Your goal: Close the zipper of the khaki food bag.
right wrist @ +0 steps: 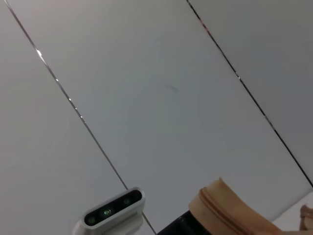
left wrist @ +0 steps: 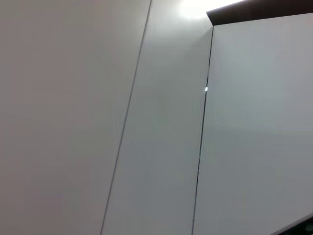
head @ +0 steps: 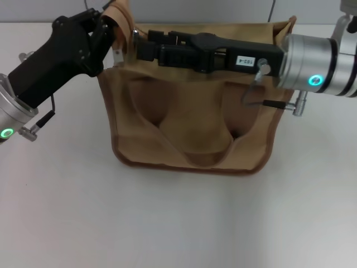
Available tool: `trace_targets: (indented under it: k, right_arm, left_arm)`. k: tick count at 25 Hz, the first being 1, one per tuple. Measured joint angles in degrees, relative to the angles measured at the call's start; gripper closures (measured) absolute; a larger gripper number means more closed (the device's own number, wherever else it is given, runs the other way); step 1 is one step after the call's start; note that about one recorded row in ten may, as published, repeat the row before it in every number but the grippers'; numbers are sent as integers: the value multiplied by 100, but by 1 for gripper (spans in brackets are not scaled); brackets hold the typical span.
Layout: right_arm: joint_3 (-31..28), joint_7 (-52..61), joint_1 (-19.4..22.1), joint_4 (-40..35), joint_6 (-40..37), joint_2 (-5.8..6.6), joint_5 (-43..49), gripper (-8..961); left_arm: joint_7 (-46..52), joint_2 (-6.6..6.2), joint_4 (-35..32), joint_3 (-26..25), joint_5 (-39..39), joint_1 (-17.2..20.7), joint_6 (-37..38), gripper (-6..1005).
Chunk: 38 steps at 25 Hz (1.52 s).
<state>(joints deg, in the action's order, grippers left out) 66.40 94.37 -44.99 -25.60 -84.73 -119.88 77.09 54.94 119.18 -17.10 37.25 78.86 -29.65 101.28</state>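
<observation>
The khaki food bag point(head: 189, 123) stands on the white table in the head view, front pockets facing me. My left gripper point(head: 111, 34) is at the bag's top left end, shut on a raised flap of khaki fabric point(head: 120, 17). My right gripper point(head: 140, 46) lies stretched across the bag's top panel, fingertips at the left end, fingers close together at a small silver pull point(head: 134, 34). The arm hides most of the zipper line. In the right wrist view a khaki edge with a stitched seam point(right wrist: 222, 208) shows. The left wrist view shows only wall panels.
The white table point(head: 178, 223) runs wide in front of the bag and to both sides. A loose black cable and a silver fitting point(head: 298, 105) hang from my right wrist over the bag's right side. A white camera housing point(right wrist: 113, 210) shows in the right wrist view.
</observation>
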Motion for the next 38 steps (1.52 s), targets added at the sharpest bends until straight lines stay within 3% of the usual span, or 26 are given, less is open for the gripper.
trace_targets:
  k: [8, 22, 33, 38]
  right_arm:
    - [505, -25, -22, -50, 14, 0, -315, 129]
    - [514, -87, 29, -58, 140, 0, -321, 141]
    - [514, -99, 50, -70, 1, 0, -321, 510]
    - [499, -106, 52, -57, 67, 0, -322, 503]
  left_arm:
    - [-1, 0, 15, 11, -3, -23, -42, 981]
    - [-37, 0, 70, -29, -4, -48, -85, 982]
    - [-51, 0, 142, -3, -4, -111, -241, 981]
    - [-53, 0, 146, -29, -3, -111, -235, 981]
